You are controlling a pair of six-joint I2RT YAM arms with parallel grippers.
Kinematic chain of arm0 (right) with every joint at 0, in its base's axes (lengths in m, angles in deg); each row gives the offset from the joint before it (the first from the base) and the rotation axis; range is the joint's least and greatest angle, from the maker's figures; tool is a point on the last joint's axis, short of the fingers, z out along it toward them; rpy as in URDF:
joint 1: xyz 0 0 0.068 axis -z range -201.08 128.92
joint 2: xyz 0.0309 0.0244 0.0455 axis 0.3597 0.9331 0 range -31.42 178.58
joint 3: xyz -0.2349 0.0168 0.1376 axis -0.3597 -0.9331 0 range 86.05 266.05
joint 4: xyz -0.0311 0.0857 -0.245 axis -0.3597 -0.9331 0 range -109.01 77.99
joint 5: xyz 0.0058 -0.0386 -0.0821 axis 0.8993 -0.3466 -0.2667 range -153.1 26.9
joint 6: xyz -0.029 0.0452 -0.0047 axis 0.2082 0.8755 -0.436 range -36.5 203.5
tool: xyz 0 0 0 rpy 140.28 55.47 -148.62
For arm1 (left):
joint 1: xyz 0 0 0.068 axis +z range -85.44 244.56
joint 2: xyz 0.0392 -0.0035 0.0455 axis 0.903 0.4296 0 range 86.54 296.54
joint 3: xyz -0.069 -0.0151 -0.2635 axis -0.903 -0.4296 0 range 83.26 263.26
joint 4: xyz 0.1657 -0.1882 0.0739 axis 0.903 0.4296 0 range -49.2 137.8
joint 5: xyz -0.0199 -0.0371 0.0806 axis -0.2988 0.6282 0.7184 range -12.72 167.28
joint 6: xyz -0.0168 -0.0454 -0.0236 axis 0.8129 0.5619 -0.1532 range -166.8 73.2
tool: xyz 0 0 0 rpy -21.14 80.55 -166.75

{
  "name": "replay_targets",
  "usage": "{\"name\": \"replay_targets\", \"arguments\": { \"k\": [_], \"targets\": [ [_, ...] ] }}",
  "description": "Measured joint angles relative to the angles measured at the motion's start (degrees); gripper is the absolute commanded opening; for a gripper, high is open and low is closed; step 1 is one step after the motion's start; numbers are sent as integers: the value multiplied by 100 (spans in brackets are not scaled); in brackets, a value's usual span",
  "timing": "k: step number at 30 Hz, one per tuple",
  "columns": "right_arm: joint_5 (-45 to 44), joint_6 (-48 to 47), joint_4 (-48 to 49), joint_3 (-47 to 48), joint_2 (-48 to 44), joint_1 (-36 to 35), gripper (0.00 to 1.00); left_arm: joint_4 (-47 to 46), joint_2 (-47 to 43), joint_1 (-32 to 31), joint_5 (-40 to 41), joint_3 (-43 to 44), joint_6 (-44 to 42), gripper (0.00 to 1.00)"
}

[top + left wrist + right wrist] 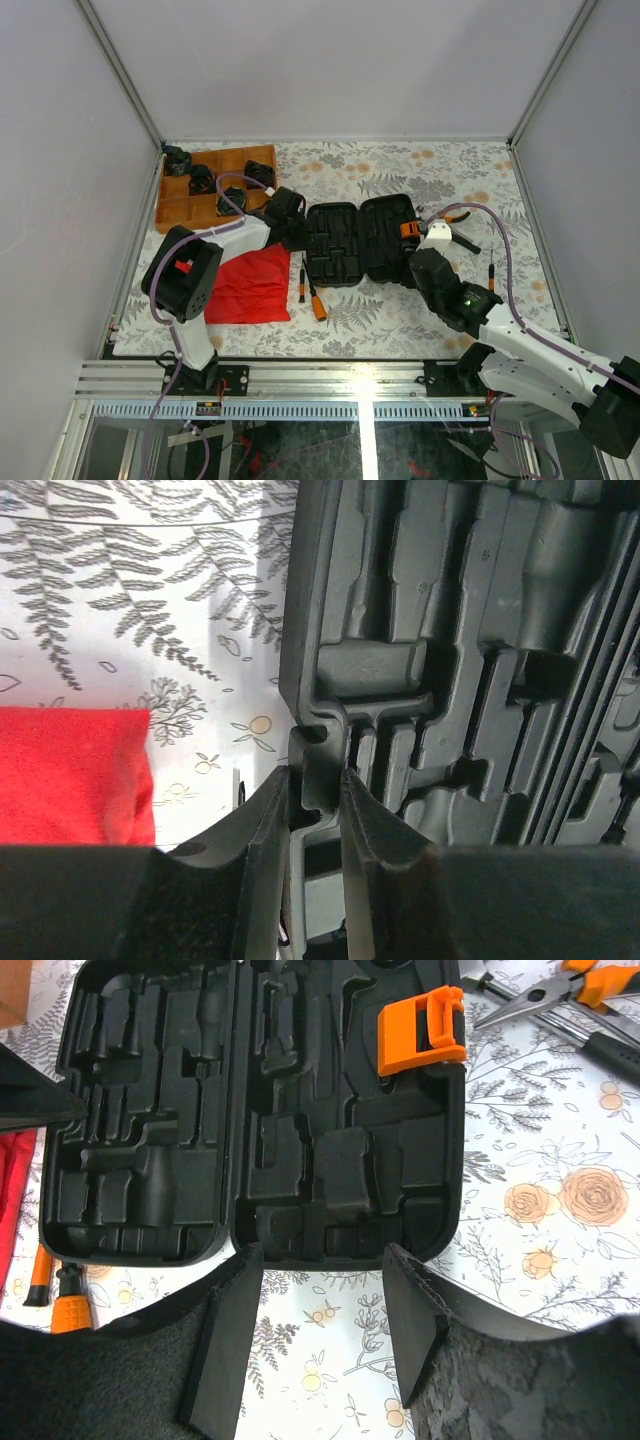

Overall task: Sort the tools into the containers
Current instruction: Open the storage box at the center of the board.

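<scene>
bright, even light from above
dull sheen on the tool case (420,670); left gripper (314,775) blurred up close; shadows faint.

We have clear mat (380,320) in front of the case (360,240). Screwdrivers (311,290) clog the lane between case and red cloth (250,285). Pliers (458,216) and right gripper (322,1252) crowd the latch side; left gripper (315,775) blocks the opposite rim.

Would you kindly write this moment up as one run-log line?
left gripper: clamped on tool case left edge | right gripper: open, at near edge | case: open, slots empty | screwdrivers, pliers: outside it
</scene>
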Motion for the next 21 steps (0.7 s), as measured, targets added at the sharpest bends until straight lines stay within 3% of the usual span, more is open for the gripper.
{"name": "replay_targets", "arguments": {
  "k": [9,21],
  "targets": [
    [181,-199,114,-13,20,26,65,-166,-168,282,-85,-273,-17,0],
    [153,-245,-380,442,201,291,66,-214,-603,664,-122,-789,-92,0]
  ]
}}
